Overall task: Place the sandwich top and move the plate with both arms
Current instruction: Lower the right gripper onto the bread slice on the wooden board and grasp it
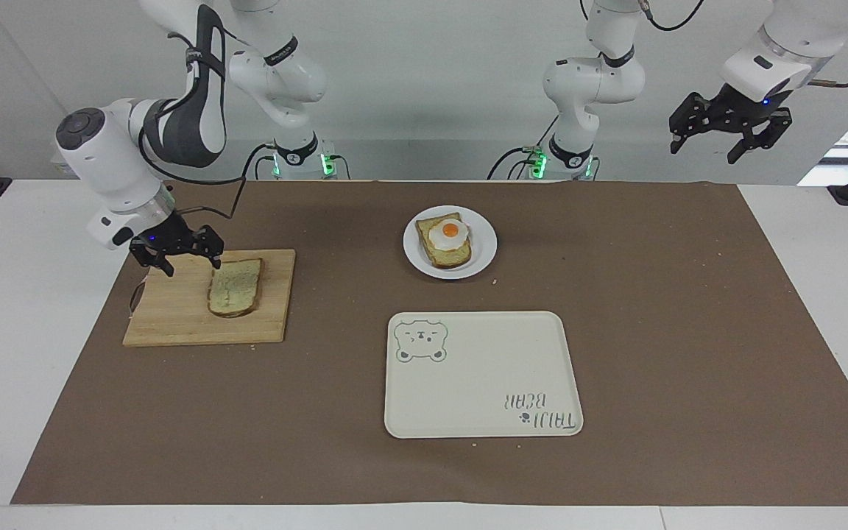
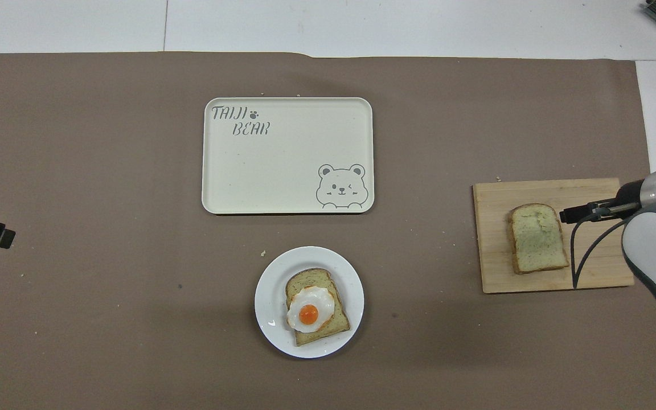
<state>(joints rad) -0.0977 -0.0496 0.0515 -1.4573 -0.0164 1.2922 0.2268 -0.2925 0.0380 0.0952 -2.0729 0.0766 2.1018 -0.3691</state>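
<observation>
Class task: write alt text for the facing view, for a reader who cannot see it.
The right gripper, open, hovers over a wooden cutting board beside a bread slice. Mid-table, a white plate holds bread topped with a fried egg, with a cream tray farther out; the left gripper waits raised, open.

Your facing view looks down from high across the table at both robots; your overhead view looks steeply down from their end. Both share the tray [image 1: 483,374] [image 2: 287,155].

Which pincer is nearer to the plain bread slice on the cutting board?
Right. The right pincer hangs open just beside the bread slice, over the cutting board. The left pincer waits open at the table's other end.
</observation>
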